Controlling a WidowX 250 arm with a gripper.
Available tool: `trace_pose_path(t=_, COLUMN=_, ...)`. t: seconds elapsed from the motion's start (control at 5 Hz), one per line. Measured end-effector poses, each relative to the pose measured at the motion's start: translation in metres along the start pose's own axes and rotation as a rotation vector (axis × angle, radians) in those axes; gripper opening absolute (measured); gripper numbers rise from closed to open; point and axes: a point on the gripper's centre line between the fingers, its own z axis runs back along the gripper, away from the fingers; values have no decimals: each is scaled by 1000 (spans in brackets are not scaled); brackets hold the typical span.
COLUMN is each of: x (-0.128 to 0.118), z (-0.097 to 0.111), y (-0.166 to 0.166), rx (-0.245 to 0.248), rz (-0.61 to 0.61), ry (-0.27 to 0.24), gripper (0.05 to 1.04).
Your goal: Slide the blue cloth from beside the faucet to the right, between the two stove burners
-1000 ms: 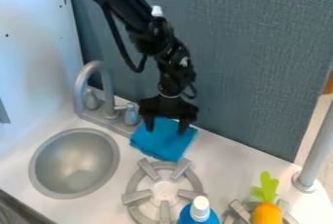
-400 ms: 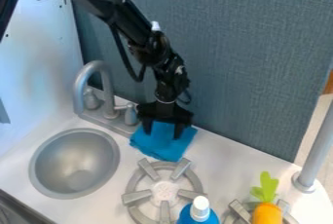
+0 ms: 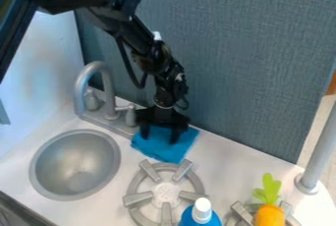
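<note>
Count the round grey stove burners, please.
2. One burner sits in front of the blue cloth; another burner, partly hidden by the orange toy carrot, is at the bottom edge. Others may be hidden.

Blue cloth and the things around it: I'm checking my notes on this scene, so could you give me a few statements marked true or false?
1. The pincer is down at the blue cloth. True.
2. The blue cloth lies inside the sink. False: it lies on the white counter, behind the nearer-left burner.
3. The bottle has a white cap. True.
4. The pincer's fingers are pressed together. False: they are spread apart.
5. The toy carrot has a green top. True.
</note>
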Motion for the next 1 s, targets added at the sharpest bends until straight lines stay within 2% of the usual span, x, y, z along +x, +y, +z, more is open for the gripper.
trace_pose_path(t=0.2, x=0, z=-5, y=-3, rx=5, rz=8, ry=7, gripper=1003)
trace_pose_path(t=0.4, x=-6, z=-2, y=-20, rx=-22, rz=-4, ry=15, gripper=1003)
trace_pose_path(t=0.6, x=-25, z=1, y=-44, rx=-63, rz=-50, ry=43, gripper=1003)
trace_pose_path(t=0.8, x=-34, z=9, y=-60, rx=-99, rz=-79, ry=53, gripper=1003)
trace_pose_path(t=1.0, x=-39, z=13, y=-81, rx=-126, rz=-113, ry=29, gripper=1003)
